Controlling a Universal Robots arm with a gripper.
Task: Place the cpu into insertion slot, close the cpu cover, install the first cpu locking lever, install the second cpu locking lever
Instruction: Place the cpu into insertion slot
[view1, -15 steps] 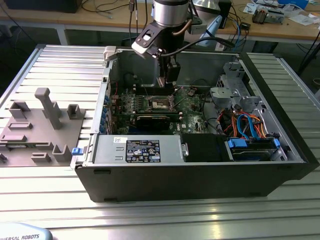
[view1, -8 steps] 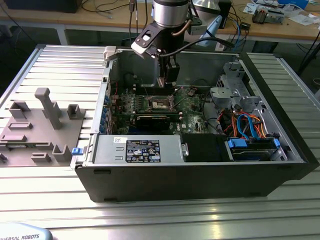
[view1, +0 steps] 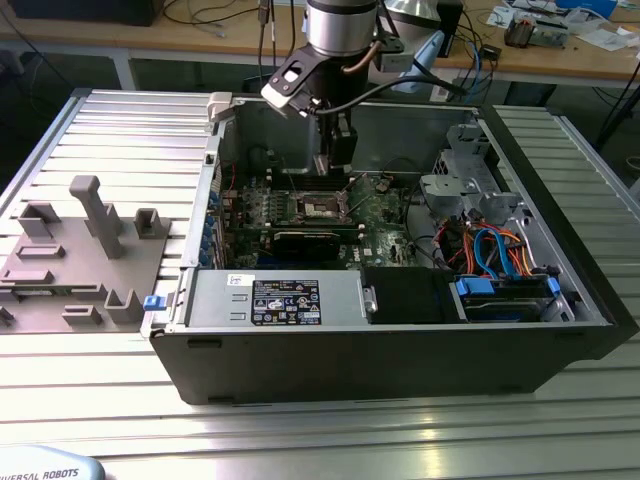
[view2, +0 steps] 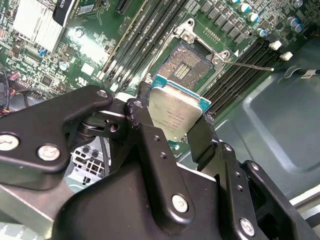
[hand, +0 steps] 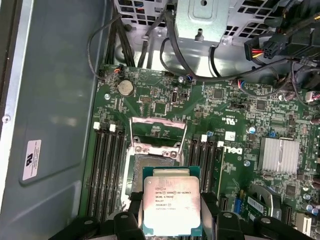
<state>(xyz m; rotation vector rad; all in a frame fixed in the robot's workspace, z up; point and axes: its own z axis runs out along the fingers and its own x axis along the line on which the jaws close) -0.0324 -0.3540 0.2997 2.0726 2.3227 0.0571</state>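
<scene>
My gripper (view1: 338, 165) is shut on the cpu (hand: 171, 200), a flat square chip with a dull silver top, its edges pinched between the two black fingers (view2: 145, 125). I hold the chip in the air above the green motherboard, just short of the insertion slot (hand: 150, 162). That slot (view2: 187, 67) is a dark square recess with a silver rim, lying bare with nothing in it. The cpu cover (hand: 157, 131), a thin silver frame with a window, stands swung open at the slot's far side. A thin wire locking lever (view2: 247, 64) sticks out beside the slot.
The board lies inside an open computer case (view1: 400, 350) on a ribbed metal table. Long memory slots (hand: 107, 170) flank the socket, with a finned heat sink (hand: 280, 155) nearby. A drive cage (view1: 462, 170) with bundled cables fills the exterior view's right. A grey fixture (view1: 95, 250) stands outside at the left.
</scene>
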